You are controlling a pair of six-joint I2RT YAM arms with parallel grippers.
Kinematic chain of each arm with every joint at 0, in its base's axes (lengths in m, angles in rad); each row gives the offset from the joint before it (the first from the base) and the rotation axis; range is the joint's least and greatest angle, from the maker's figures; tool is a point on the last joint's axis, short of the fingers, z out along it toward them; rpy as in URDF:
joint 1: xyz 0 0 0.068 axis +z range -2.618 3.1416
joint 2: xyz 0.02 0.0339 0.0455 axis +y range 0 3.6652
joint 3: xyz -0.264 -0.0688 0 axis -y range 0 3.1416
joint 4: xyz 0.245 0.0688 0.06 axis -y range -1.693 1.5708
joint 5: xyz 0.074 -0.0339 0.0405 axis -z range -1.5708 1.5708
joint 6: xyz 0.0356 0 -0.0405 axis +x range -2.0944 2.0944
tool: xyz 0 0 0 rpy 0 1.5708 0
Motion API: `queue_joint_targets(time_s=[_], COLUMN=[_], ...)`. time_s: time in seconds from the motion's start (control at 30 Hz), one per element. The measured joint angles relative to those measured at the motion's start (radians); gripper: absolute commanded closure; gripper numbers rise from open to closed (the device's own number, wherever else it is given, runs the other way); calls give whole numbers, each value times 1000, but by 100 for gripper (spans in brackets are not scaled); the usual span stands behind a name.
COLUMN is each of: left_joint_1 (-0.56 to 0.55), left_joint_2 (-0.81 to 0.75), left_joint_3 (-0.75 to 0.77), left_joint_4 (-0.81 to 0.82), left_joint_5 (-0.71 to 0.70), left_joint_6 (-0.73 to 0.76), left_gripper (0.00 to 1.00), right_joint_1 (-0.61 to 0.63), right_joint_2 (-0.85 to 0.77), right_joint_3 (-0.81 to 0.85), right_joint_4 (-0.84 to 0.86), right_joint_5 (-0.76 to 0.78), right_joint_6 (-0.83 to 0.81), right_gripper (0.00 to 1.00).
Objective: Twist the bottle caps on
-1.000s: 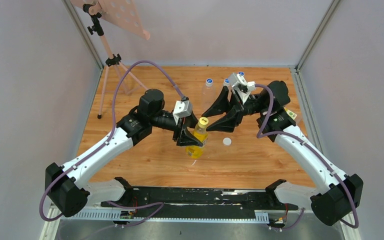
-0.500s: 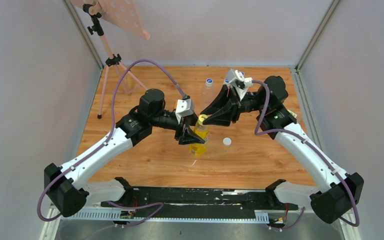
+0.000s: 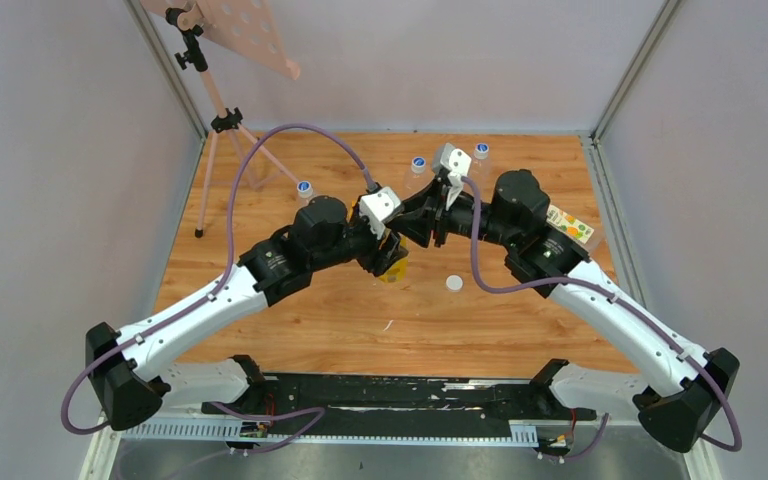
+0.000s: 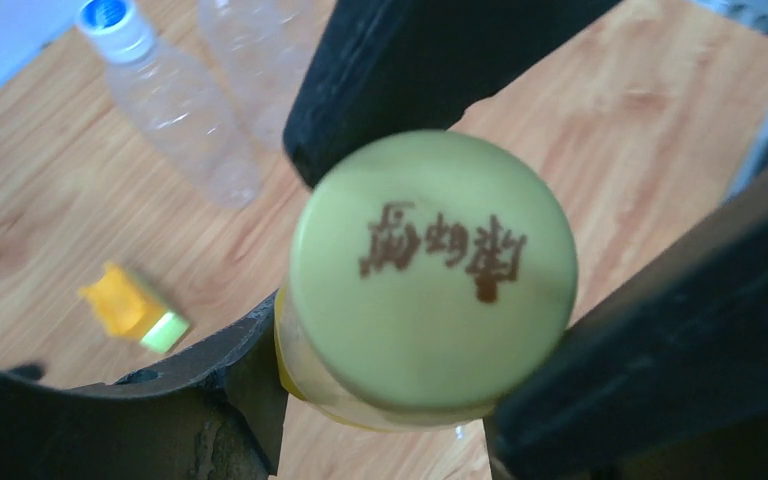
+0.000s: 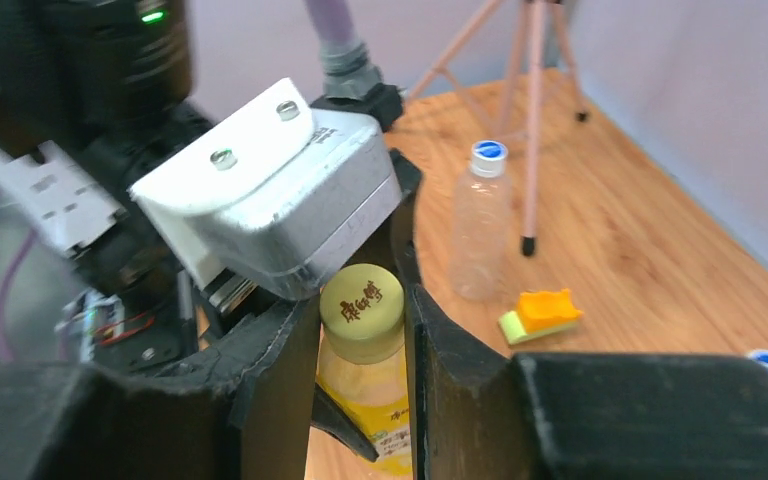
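Swinging in, the right gripper (image 5: 362, 335) has closed on the yellow cap (image 5: 362, 308), which sits between its fingers atop the yellow bottle (image 5: 368, 400); the left gripper (image 4: 390, 410) clamps that bottle's body just below.

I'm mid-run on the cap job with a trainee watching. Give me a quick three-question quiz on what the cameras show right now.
1. True or false: the right gripper is closed on the yellow cap.
2. What does the left gripper hold? A) the yellow bottle B) a clear bottle C) the orange-green block
3. Fill in: the loose cap lying on the table is ____ in colour.
Key: 1 true; 2 A; 3 white.
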Motion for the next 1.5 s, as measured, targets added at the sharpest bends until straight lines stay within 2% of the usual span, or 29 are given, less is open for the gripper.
queue_joint_targets(time_s=[0.17,0.3,0.53,0.7,0.73,0.77,0.8,0.87,0.93,1.03,1.2,1.33,1.5], left_joint_1=[-49,-85,-121,-140,-148,-156,-159,-163,-163,-156,-89,-24,-10], left_joint_2=[5,6,1,-16,-15,-14,-12,-5,-5,-11,-53,-106,-147], left_joint_3=[-4,-20,-71,-75,-75,-75,-75,-76,-91,-126,-190,-224,-268], left_joint_4=[-32,-35,8,80,90,97,100,113,134,161,207,306,468], left_joint_5=[-276,-423,-536,-581,-583,-585,-586,-592,-599,-600,-536,-455,-367], left_joint_6=[-24,-41,-66,-77,-78,-78,-78,-78,-79,-88,-141,-198,-259], left_gripper=[86,86,87,87,87,87,87,87,86,84,78,72,69], right_joint_1=[100,153,155,142,142,142,142,142,140,132,114,111,111], right_joint_2=[-13,-13,-12,-1,-1,-2,-3,-11,-38,-126,-251,-251,-219], right_joint_3=[-55,-101,-205,-229,-229,-229,-229,-229,-244,-302,-411,-443,-505], right_joint_4=[38,88,72,-12,-17,-17,-14,-5,38,124,279,320,362], right_joint_5=[316,555,915,1042,1049,1050,1045,1022,973,893,769,657,532], right_joint_6=[-2,79,262,354,365,373,380,390,389,381,348,342,375], right_gripper=[100,100,100,100,99,93,83,58,39,21,14,13,12])
